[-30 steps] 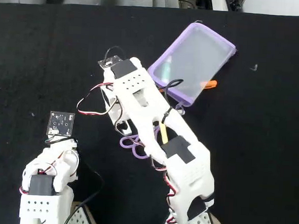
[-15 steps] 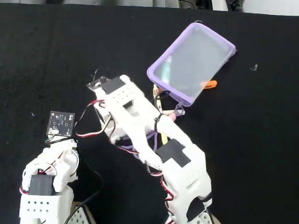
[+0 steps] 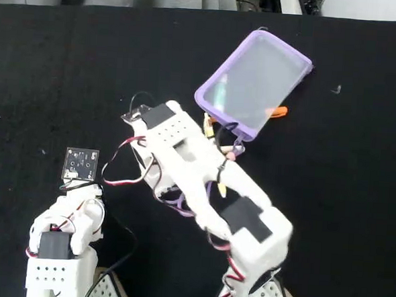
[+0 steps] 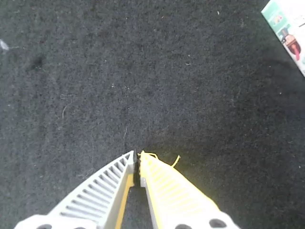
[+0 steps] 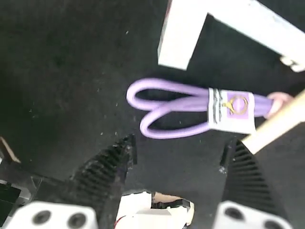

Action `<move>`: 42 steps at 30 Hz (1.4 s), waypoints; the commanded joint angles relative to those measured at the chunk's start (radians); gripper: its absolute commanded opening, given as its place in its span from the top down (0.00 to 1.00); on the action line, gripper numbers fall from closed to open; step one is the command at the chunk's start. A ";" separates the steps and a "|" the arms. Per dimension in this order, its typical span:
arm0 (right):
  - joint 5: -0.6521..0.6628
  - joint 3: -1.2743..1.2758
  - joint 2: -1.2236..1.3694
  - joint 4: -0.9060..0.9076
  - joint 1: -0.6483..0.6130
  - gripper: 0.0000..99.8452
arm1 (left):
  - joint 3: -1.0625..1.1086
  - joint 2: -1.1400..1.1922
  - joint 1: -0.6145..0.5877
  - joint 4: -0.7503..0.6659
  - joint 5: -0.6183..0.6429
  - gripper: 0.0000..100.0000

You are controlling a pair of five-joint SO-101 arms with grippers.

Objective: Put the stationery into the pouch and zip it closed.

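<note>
The purple-edged clear pouch [image 3: 256,81] lies at the back right, with an orange pen [image 3: 278,112] poking out by its near edge. A purple cord strap lies on the black mat, and its loops [image 3: 177,200] peek out from under the right arm [image 3: 184,148]. My right gripper [image 5: 176,150] hangs open just above the strap's loops, touching nothing. A pencil lies beside the strap, near the pouch's mouth [image 3: 235,149]. My left gripper [image 4: 138,164] is shut and empty over bare mat, on the arm folded at the front left [image 3: 64,241].
A white part of the right arm [image 5: 186,33] crosses above the strap. The corner of a printed card [image 4: 288,33] lies on the mat ahead of the left gripper. The black mat [image 3: 343,198] covers the whole table.
The right arm has drawn back from the pouch toward the front and come down over the strap. The left arm has not moved.
</note>
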 commanded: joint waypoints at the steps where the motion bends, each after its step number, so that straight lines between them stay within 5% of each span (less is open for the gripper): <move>1: 0.029 0.108 -0.159 -0.029 -0.020 0.71 | 0.018 -0.006 -0.001 0.005 0.009 0.97; 19: 0.040 0.016 0.180 -0.114 -0.120 0.71 | 0.018 -0.006 -0.001 0.005 0.009 0.97; 42: 0.048 -0.110 0.191 -0.115 -0.126 0.71 | 0.018 -0.006 -0.001 0.005 0.009 0.97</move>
